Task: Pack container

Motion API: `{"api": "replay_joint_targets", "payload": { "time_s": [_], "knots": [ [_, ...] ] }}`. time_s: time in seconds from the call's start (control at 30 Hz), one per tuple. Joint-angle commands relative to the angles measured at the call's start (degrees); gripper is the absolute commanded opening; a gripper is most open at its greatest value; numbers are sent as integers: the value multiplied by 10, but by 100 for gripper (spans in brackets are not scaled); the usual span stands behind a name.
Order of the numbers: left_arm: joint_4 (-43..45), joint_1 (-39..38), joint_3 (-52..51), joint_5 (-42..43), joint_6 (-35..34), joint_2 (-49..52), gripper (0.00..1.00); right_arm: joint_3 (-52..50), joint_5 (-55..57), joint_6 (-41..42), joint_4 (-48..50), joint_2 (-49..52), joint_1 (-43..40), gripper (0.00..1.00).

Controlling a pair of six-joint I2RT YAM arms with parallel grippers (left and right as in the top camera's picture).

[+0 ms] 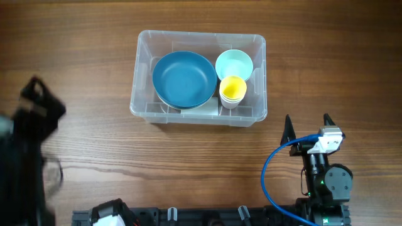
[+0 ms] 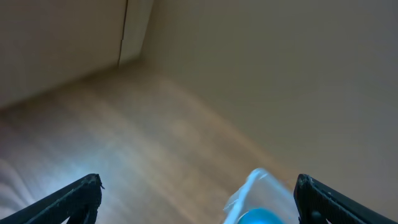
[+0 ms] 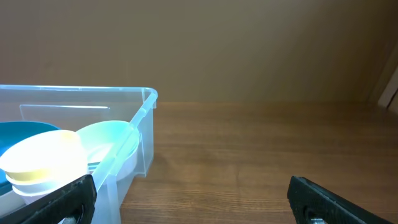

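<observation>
- Right arm sits folded at the near right of the table [image 1: 75,50], wrist low, fingers pointing at the far edge.
- Right gripper [image 1: 307,119] has its jaws spread wide with nothing between them. It is near the container's near-right corner, not touching.
- A blue cable [image 1: 270,169] loops off the right wrist.
- Left arm [image 1: 31,125] is at the left edge, blurred overhead, so I can't read its joints. It is well apart from the container.
- Left gripper [image 2: 199,182] is spread wide and holds nothing. Its camera is tilted across the table.
- The container [image 1: 201,36] stands mid-table toward the far side.
- Inside it I see a blue bowl [image 1: 183,78], a pale cyan bowl [image 1: 233,64] and a yellow cup [image 1: 233,88].
</observation>
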Motion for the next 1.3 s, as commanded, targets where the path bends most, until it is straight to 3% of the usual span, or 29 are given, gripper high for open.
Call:
{"api": "replay_joint_targets", "payload": {
  "time_s": [0.0, 0.3, 0.5, 0.67, 1.0, 1.27],
  "knots": [
    [-1, -14, 6, 1, -5, -87, 100, -7, -5, 9, 3, -9, -3, 100],
    [-1, -106, 6, 1, -5, -243, 100, -7, -5, 9, 3, -9, -3, 100],
    [-1, -150, 5, 1, -5, -291, 100, -7, -5, 9, 3, -9, -3, 100],
    [-14, -156, -6, 1, -5, -326, 100, -7, -5, 9, 3, -9, -3, 100],
    [-150, -156, -47, 1, -5, -358, 100, -7, -5, 9, 3, -9, -3, 100],
    [-86, -156, -186, 10, -5, -409, 100, -7, -5, 9, 3, -9, -3, 100]
  ]
}}
